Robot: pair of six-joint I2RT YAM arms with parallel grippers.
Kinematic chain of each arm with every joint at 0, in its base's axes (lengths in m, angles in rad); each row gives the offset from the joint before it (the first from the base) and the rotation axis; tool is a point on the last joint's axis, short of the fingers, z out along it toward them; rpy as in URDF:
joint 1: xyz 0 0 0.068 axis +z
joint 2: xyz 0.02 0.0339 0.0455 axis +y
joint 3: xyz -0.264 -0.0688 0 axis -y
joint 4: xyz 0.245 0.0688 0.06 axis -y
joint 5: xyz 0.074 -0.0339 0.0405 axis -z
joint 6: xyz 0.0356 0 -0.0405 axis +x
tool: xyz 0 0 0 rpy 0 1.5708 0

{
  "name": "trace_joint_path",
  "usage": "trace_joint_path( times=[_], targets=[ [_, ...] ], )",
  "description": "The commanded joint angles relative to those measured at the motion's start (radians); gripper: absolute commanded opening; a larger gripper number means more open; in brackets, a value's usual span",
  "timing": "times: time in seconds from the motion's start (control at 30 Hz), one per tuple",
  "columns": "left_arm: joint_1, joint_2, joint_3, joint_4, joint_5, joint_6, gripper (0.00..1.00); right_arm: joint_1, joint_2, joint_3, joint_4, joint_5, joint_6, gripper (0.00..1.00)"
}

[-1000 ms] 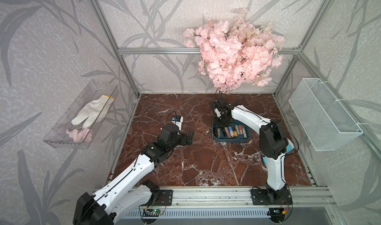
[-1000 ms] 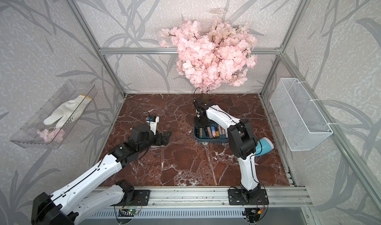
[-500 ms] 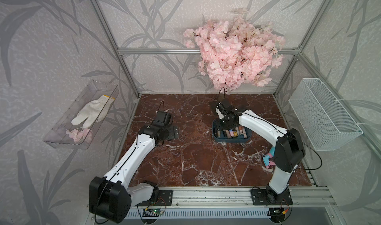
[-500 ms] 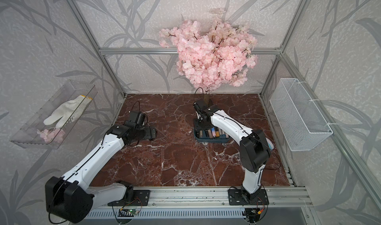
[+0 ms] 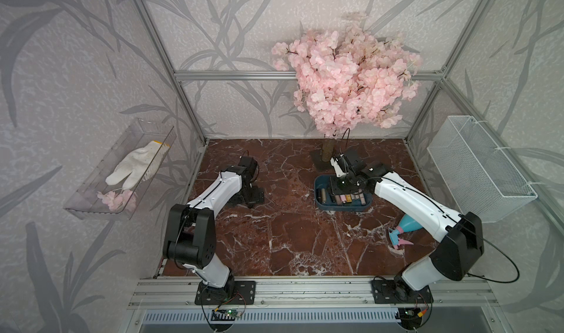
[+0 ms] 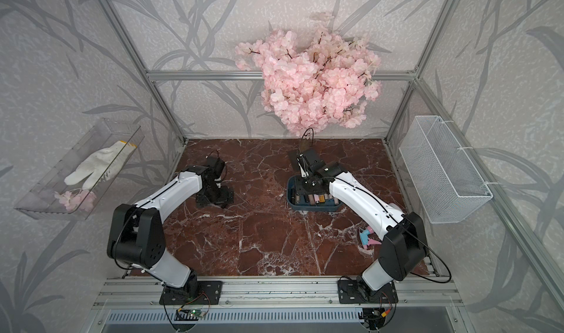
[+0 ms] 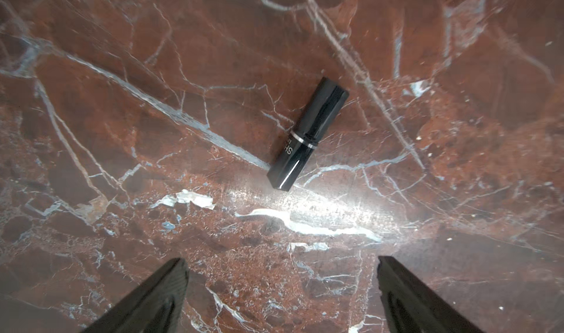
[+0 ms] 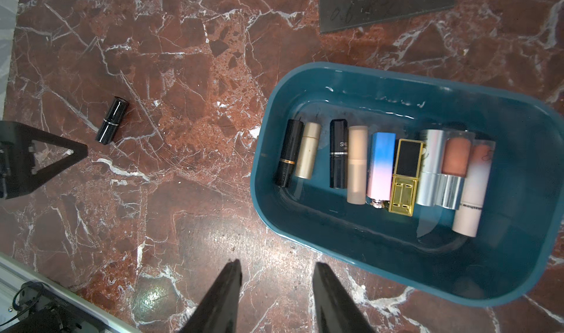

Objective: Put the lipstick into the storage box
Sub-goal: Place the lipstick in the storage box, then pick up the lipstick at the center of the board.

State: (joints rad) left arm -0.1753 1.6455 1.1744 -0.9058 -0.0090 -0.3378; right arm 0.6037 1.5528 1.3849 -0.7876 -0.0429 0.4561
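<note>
Left gripper (image 7: pixel 282 264) spread wide, short of the glossy black lipstick tube (image 7: pixel 308 134).
The tube lay on the red marble table (image 7: pixel 122 72), just beyond the gripper's tips. Right gripper (image 8: pixel 276 273), jaws apart and empty, hung beside the shallow teal plastic storage box (image 8: pixel 262 169), possibly over its rim; other lipsticks (image 8: pixel 381 166) lay inside.

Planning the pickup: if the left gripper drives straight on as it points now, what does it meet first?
Likely the marble tabletop, at or just short of the black lipstick; depth is unclear.
</note>
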Motion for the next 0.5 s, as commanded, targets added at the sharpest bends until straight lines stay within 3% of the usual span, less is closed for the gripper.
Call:
trace_joint_path(
  times=[0.0, 0.47],
  targets=[
    [0.007, 0.038, 0.045, -0.003, 0.009, 0.041, 0.99, 0.001, -0.055, -0.01, 0.011, 0.028, -0.002, 0.44],
    [0.032, 0.22, 0.141, 0.037, 0.005, 0.103, 0.92, -0.024, -0.077, -0.015, 0.001, 0.037, 0.004, 0.45]
  ],
)
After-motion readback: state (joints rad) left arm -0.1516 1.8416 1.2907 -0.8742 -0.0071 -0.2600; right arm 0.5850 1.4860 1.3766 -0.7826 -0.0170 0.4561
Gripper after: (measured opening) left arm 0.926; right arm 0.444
